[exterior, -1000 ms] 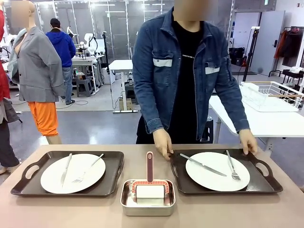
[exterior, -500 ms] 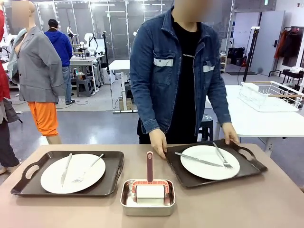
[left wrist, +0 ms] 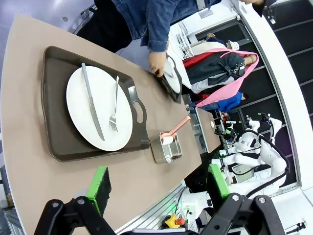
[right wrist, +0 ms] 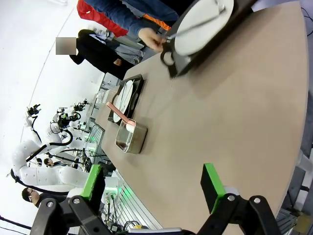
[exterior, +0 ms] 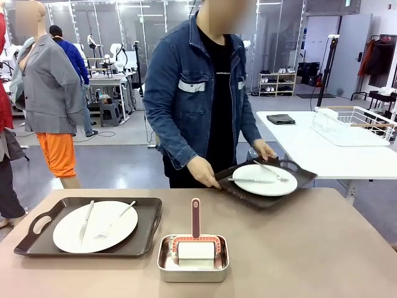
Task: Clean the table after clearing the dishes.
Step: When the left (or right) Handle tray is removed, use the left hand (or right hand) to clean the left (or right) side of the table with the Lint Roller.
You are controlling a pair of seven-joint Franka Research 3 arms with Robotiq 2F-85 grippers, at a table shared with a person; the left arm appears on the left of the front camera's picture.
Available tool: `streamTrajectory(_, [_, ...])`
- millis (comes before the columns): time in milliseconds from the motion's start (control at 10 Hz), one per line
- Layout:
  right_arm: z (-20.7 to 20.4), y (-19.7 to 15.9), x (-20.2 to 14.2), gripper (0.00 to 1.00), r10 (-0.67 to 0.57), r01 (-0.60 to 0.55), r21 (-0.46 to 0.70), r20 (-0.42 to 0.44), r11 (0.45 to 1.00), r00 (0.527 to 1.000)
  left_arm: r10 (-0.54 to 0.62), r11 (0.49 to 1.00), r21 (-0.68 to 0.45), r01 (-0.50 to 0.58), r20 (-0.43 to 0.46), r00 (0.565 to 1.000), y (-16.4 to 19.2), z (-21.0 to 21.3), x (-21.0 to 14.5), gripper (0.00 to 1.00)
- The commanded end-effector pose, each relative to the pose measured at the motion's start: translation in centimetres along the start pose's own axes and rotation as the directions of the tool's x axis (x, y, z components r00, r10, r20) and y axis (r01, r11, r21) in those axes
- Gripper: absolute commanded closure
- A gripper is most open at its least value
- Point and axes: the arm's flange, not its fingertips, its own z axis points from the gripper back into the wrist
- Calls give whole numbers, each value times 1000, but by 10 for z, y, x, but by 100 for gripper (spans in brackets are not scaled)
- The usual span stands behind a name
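dishes [exterior: 99, 242] look half cleared, judging by how they lie. at the left end of the table [exterior: 322, 248] one dark tray [exterior: 149, 214] rests flat, its long axis running along the table's length with a cut-out handle at each short end. the white plate [exterior: 71, 234] on it carries a knife [exterior: 86, 220] lying nearly straight across from near edge to far edge, and a fork [exterior: 115, 220] slanted beside it with its tines toward the robot's edge. near the middle of the robot's edge stands a small steel pan [exterior: 193, 264] holding a red-handled cleaning tool [exterior: 195, 217]. its handle points toward the far edge, probably parked so for an easy grasp once the surface is free. right of the middle, above the far edge, the person holds the second tray [exterior: 245, 195] off the table, one hand [exterior: 201, 172] on its near-left end and the other hand [exterior: 263, 149] at its far rim, most likely to keep the second plate [exterior: 267, 188] and its cutlery [exterior: 251, 180] from sliding. that tray is tipped slightly and its long axis swings toward the white table [exterior: 335, 155] beyond the right end. the left gripper [left wrist: 159, 188] is spread wide and empty, and the right gripper [right wrist: 152, 188] is likewise wide apart, holding nothing, seemingly waiting.
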Motion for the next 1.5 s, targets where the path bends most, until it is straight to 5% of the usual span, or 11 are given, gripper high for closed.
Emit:
streamTrajectory(0, [0,1,-1,0,3,-3,5,3,1000,1000,-6,1000,-12,6,6,1000,0,4,-3,0])
streamTrajectory(400, [-21,30,39,0,122,-132,-78,-116,988,986,-6,1000,-12,6,6,1000,0,4,-3,0])
streamTrajectory(600, [-62,81,81,0,250,-294,-123,-285,948,925,-6,1000,-12,6,6,1000,0,4,-3,0])
streamTrajectory(700, [-92,114,102,0,323,-389,-118,-370,914,871,-6,1000,-12,6,6,1000,0,4,-3,0])
streamTrajectory(1100, [-272,221,144,0,502,-717,-7,-709,697,495,-6,1000,-12,6,6,1000,0,4,-3,0])
streamTrajectory(1400, [-370,247,114,0,501,-783,50,-793,620,346,-6,1000,-12,6,6,1000,0,4,-3,0])
